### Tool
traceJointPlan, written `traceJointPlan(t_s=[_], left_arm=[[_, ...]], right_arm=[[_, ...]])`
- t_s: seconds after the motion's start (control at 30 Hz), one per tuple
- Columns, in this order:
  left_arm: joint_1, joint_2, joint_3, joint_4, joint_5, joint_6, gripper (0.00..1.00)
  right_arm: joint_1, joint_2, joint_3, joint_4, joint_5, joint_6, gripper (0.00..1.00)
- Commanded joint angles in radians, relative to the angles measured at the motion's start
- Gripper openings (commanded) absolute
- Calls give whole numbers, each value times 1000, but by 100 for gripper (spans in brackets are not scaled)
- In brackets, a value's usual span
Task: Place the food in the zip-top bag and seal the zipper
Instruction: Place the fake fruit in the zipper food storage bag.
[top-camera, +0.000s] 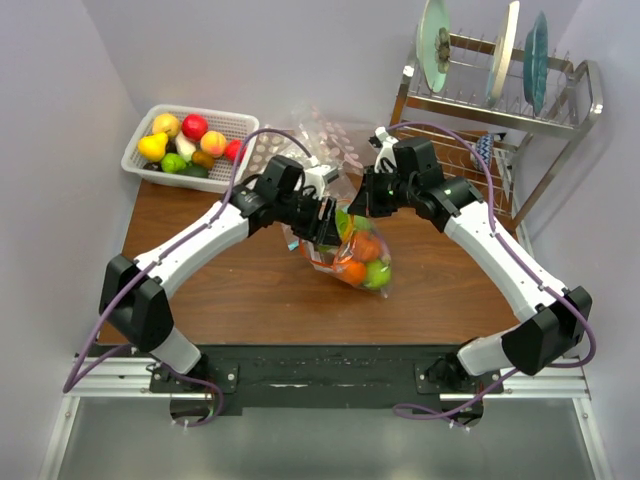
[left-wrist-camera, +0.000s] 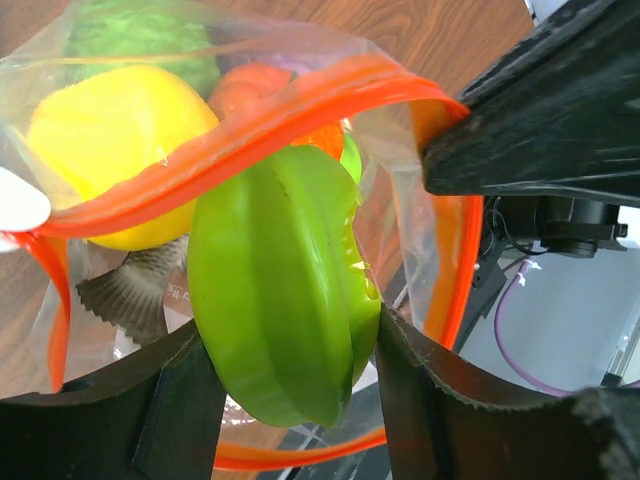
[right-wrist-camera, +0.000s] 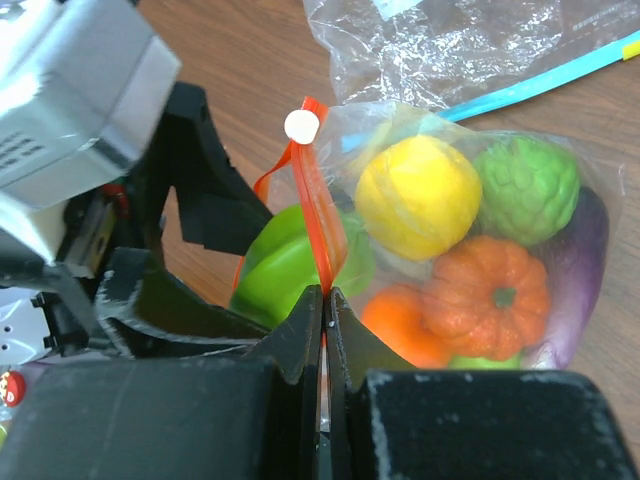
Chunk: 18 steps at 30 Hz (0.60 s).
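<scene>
Zip-top bag — one pumpkin, one starfruit

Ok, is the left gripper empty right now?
No, the left gripper is clamped on a glossy ridged green toy fruit.

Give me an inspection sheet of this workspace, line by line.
Surface: brown wooden table.
Job's things: bag holds yellow, orange, green and purple food; zipper open; green star fruit at its mouth.
Clutter: basket of more fruit far left; spare bag with blue strip.
Hands: left hand shut on star fruit; right hand pinches zipper.
Cables: purple cables hang in loops.
Surroundings: dish rack with plates, far right.
</scene>
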Motion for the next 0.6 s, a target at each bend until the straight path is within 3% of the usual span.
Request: traceJointPlan(t_s=[0.0,0.03,0.17,0.43,0.57], left_arm=[[-13,5,44,6,41,40,59],[-20,7,49,-5,45,46,62],[-30,-4,69,-32,23,48,99],[-30,-36,187,-132,-60,40,99],[-29,-44,257,-193,-118,46,93]], right_arm=[[1,-23,55,10,2,4,0],[-1,-23,55,10,1,4,0],[1,-23,62,7,2,2,0],[-1,-36,24,27,-1,12,0],[1,-33,18,29,2,10,0]])
